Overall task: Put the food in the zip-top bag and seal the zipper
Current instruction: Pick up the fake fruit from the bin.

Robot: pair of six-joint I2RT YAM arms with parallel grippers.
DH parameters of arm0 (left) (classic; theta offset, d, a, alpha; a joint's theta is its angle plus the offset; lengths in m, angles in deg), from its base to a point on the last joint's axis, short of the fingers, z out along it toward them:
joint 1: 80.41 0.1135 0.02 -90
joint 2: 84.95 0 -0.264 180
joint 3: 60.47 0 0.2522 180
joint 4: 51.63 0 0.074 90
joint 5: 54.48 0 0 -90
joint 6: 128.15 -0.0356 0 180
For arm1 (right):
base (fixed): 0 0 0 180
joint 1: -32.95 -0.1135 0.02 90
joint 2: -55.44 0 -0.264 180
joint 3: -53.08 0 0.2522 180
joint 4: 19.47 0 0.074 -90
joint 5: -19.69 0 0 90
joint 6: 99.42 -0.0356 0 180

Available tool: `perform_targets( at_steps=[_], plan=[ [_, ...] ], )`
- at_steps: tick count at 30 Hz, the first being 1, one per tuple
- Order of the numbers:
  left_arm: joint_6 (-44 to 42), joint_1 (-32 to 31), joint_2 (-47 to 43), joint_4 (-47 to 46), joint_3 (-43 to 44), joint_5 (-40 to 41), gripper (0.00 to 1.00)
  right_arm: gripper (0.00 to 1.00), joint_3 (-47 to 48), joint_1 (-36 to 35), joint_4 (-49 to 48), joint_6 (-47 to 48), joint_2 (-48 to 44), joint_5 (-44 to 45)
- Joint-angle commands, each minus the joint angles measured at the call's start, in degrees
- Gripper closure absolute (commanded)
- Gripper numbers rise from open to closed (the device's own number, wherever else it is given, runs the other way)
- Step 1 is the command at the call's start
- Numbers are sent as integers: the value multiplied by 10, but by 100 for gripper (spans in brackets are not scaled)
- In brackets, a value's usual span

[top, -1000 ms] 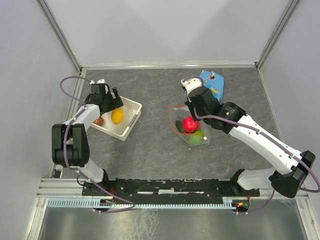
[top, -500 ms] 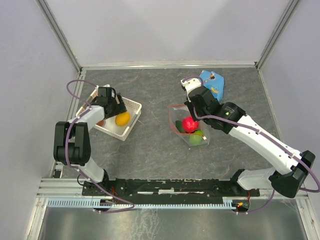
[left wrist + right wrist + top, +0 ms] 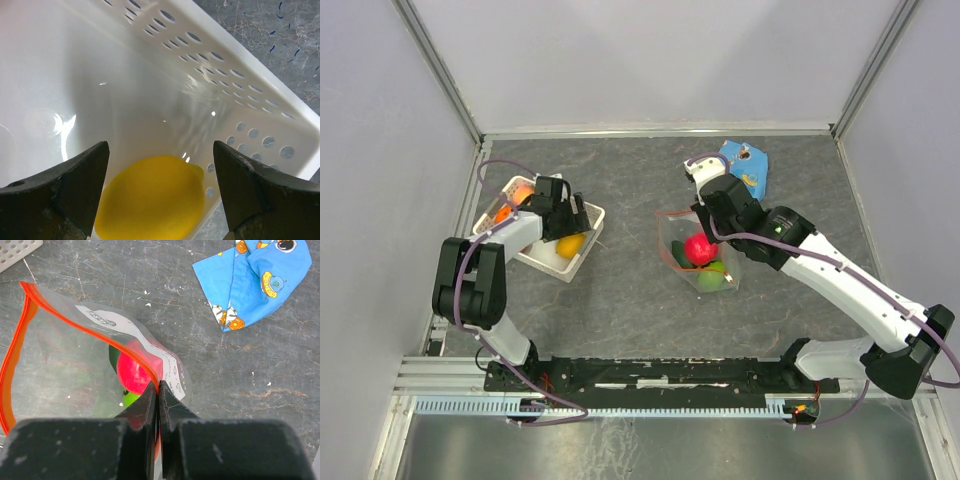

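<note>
Movement on our left: the left claw [image 3: 159, 165] has slid to the white basket's [image 3: 240, 65] five o'clock corner, spread wide over the lemon [image 3: 152, 197], so we expect a pick. The right claw [image 3: 158, 390] stays pinched on the zip-top bag [image 3: 65, 360] at its zipper [image 3: 75, 322], with the red fruit [image 3: 134, 371] and green fruit [image 3: 129, 400] inside.

I've got the bag [image 3: 60, 365] held up by its rim, clear plastic with its mouth gaping. Its orange zipper [image 3: 70, 320] is unsealed and bowed wide. The red fruit [image 3: 131, 372] and green fruit [image 3: 714, 277] lie inside, touching. My right fingers [image 3: 144, 412] pinch the labelled rim. The yellow fruit [image 3: 152, 200] sits in a corner of the basket [image 3: 225, 65], with an orange fruit [image 3: 504, 213] at the other end.
</note>
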Motion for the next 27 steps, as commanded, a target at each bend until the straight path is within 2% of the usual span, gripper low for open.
perform_targets(
  at_steps=[1, 10, 20, 27],
  plan=[
    [22, -22, -7, 24, 19, 2, 9, 91, -2, 1, -19, -1, -18, 11],
    [-8, -48, 7, 171, 89, 29, 8, 91, -4, 1, -23, 12, -33, 12],
    [-165, -39, 37, 320, 172, 44, 7, 90, -60, 1, -68, 17, -78, -17],
    [-174, -28, 47, 339, 175, -4, 9, 90, -79, 2, -85, 15, -102, -32]
  ],
)
